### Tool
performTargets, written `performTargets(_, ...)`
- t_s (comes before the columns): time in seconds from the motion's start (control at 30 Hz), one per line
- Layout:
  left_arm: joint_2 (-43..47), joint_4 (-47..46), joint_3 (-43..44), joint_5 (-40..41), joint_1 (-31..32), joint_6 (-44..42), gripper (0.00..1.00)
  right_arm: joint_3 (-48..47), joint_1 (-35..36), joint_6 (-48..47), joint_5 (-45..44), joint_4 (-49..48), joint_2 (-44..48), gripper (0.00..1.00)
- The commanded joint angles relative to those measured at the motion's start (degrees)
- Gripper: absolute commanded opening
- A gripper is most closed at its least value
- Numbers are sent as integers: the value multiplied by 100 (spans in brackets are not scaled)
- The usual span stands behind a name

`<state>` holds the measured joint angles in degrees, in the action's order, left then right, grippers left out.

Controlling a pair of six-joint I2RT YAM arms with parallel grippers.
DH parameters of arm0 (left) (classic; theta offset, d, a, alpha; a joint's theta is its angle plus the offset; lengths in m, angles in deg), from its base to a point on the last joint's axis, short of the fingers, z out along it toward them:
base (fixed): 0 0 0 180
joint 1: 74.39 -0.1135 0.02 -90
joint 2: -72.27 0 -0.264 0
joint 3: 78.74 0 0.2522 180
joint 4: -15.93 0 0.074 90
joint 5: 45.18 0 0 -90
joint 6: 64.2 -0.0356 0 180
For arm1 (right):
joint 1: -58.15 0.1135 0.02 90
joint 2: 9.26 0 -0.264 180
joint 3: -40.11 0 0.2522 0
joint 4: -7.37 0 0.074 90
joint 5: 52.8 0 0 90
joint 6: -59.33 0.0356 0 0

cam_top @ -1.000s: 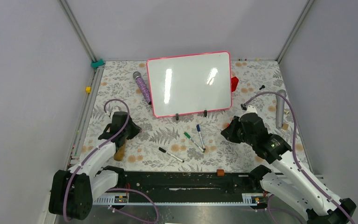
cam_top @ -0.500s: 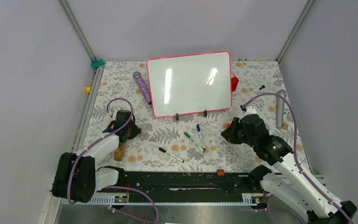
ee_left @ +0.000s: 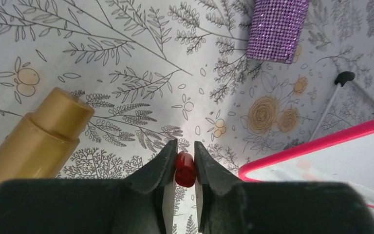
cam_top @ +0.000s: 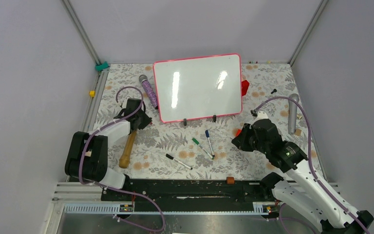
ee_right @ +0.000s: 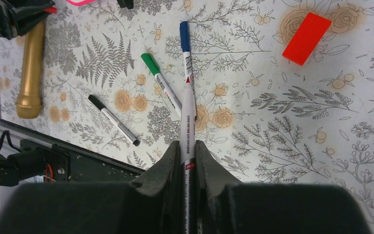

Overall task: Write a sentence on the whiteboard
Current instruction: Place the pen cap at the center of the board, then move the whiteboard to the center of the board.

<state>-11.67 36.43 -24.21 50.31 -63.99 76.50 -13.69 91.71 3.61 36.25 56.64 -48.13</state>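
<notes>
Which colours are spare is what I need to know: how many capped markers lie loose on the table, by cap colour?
Black-capped marker: 1
Green-capped marker: 1
Blue-capped marker: 1
Total: 3

Whiteboard is sitting far-centre on the table; a microphone is lying just left; three markers are lying nearer.

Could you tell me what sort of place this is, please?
Most likely a robotics lab test cell: a left arm and right arm bolted to a rail, grey wall panels on aluminium posts, and props such as a whiteboard and purple glitter microphone on a floral cloth.
</notes>
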Motion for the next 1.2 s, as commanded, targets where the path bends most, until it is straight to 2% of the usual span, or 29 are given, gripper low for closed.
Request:
performTargets(0.0,-70,-126,186,-199,-37,16,22,-258,-26,429,-241,252,139,0)
performTargets(0.2,308,36,79,-324,-43,-47,40,-158,-29,1047,-587,326,447,0)
performTargets(0.43,1228,276,-337,-776,-37,114,44,-121,-25,775,-515,316,635,0)
performTargets(0.63,2413,584,-572,-1640,-27,-579,57,-229,-32,-536,1003,184,400,0)
performTargets(0.7,2906,721,-720,-1797,-20,-634,66,-529,-25,-869,1359,490,103,0)
performTargets(0.73,3152,835,-808,-1863,-20,-630,84,-691,-25,-930,1378,719,-157,0)
performTargets(0.77,3423,870,-879,-1959,-13,-645,97,-853,-32,-942,1247,930,-355,0)
performTargets(0.97,4614,1252,-1120,-2288,20,-601,99,-1331,-30,-54,-137,1755,-1060,0)
performTargets(1.17,4901,1674,-1095,-2213,22,-739,99,-1218,-28,309,-105,1525,-721,0)
